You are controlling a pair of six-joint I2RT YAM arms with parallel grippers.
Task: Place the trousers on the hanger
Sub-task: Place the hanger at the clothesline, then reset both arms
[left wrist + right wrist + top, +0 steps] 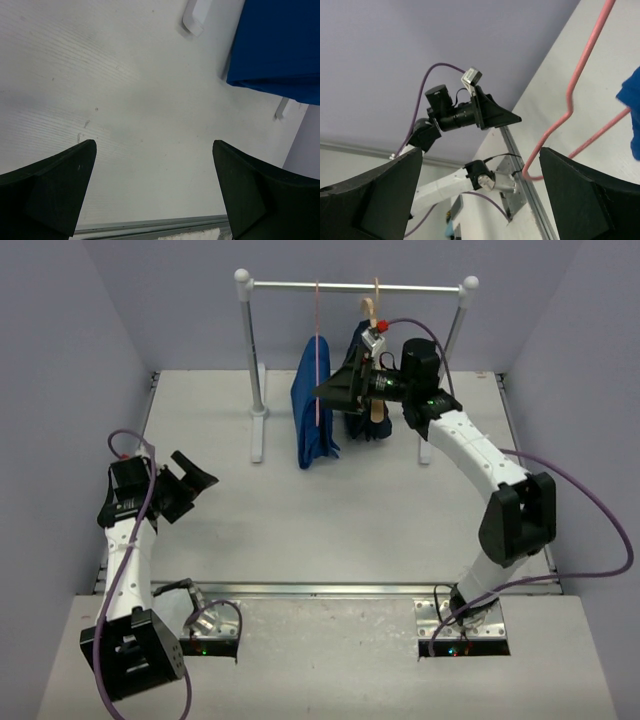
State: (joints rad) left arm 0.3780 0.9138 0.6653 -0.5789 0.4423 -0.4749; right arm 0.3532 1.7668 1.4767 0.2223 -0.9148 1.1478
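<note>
The royal-blue trousers (312,420) hang draped over the thin pink-red wire hanger (317,340), which hooks on the rack's rail. My right gripper (326,390) is open and empty right beside the hanger and cloth. In the right wrist view the gripper (480,165) has wide-apart jaws; the hanger's wire (570,100) runs past the right finger, with a corner of the trousers (631,100) at the edge. My left gripper (200,488) is open and empty, low over the table at the left. In the left wrist view the gripper (154,150) faces bare table, with the trousers (280,45) ahead.
A white clothes rack (355,286) stands at the back of the table; its foot (195,17) shows in the left wrist view. A dark navy garment (362,345) on a pale wooden hanger (369,310) hangs behind my right gripper. Grey walls enclose the table.
</note>
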